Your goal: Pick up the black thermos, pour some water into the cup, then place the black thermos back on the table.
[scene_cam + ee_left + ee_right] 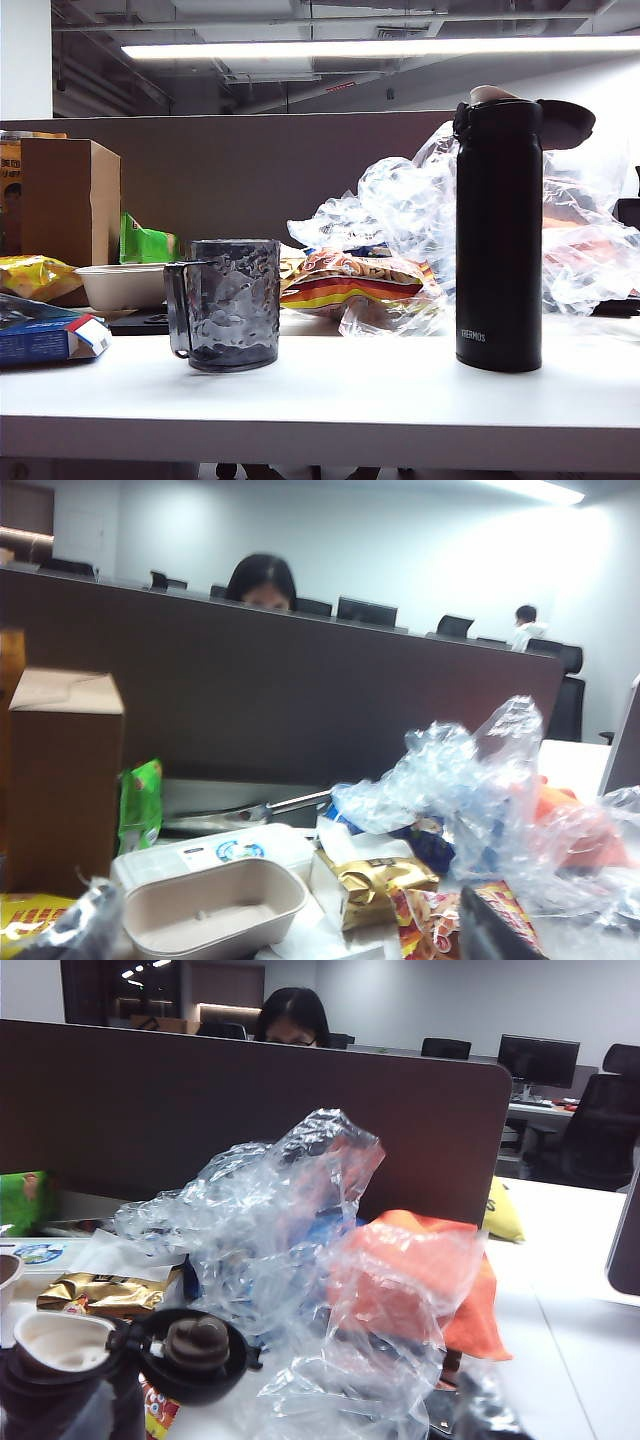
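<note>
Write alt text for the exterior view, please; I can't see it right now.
A tall black thermos with its lid flipped open stands on the white table, right of a smoky-grey cup. Snack bags, plastic wrap and boxes clutter the back; neither gripper is in view.

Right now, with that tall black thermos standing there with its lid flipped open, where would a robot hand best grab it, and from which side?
Probably around the middle of the black thermos, coming in level from the front. It stands upright on the table with smooth, straight walls, open tabletop in front and crumpled plastic bags behind. The open lid and spout make the top awkward. Neither hand is in view.
</note>
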`<control>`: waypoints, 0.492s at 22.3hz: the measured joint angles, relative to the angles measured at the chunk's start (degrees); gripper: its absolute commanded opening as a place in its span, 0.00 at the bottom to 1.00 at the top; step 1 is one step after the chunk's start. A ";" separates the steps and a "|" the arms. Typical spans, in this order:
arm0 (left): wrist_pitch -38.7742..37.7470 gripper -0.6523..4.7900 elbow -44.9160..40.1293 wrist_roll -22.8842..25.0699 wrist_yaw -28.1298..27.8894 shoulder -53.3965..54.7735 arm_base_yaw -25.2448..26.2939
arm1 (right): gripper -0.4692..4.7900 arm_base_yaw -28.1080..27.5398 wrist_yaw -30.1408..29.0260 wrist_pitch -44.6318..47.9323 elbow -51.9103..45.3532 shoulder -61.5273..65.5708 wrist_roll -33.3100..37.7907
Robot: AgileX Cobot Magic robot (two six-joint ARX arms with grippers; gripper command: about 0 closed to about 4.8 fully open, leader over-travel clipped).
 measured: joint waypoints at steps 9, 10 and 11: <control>-1.64 1.00 11.47 0.22 2.69 20.94 -10.88 | 1.00 4.59 -6.86 1.44 9.68 15.30 -0.26; -1.64 1.00 11.87 0.31 2.69 22.62 -13.22 | 1.00 6.12 -6.82 -0.26 9.68 16.04 -0.26; -1.66 1.00 12.33 1.14 2.71 24.37 -16.13 | 1.00 8.24 -6.49 -2.25 9.60 16.26 -0.24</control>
